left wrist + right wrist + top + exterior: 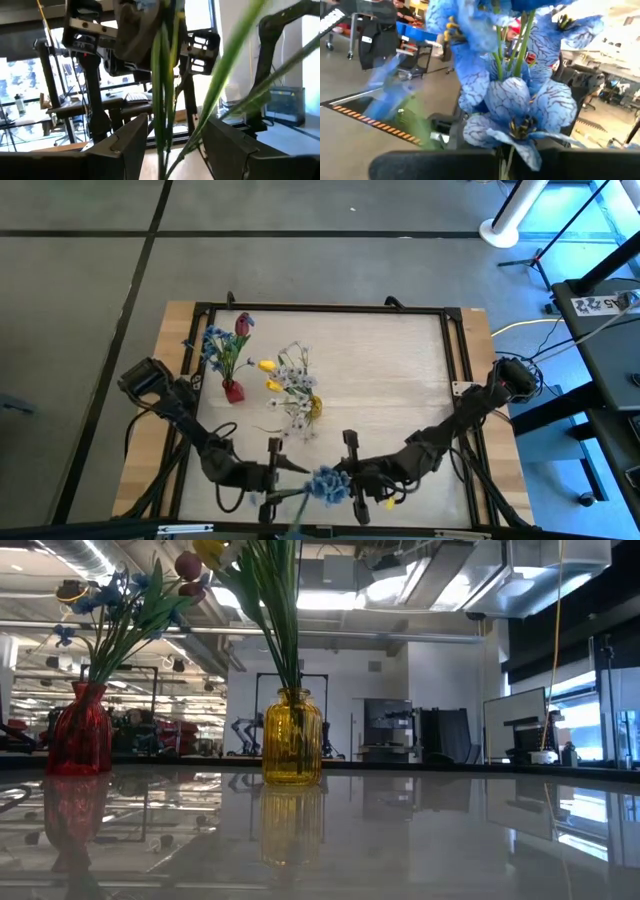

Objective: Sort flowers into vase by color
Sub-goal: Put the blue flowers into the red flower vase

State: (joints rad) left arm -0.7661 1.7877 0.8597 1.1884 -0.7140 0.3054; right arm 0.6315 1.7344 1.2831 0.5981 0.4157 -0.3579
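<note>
— Where are the grippers, and what are they doing?

— Both are at the near edge of the table (400, 380), facing each other. The right gripper (345, 480) is right against the blue flower (326, 486); in its wrist view the blue petals (520, 115) fill the picture just past its fingers, but whether they are closed on the stem I cannot tell. The left gripper (272, 478) is just beside the bloom on the other side. In its wrist view its fingers (125, 145) stand apart, with green stems (162, 100) running up between them, not pinched.

— And the rest of the flowers?

— Farther back, the red vase (233, 391) holds blue blooms and a dark red bud (243, 324). Just beside it, the yellow vase (292, 737) holds yellow tulips (266, 365) and white sprigs (293, 370). The two vases stand near each other, well apart from the grippers.
</note>
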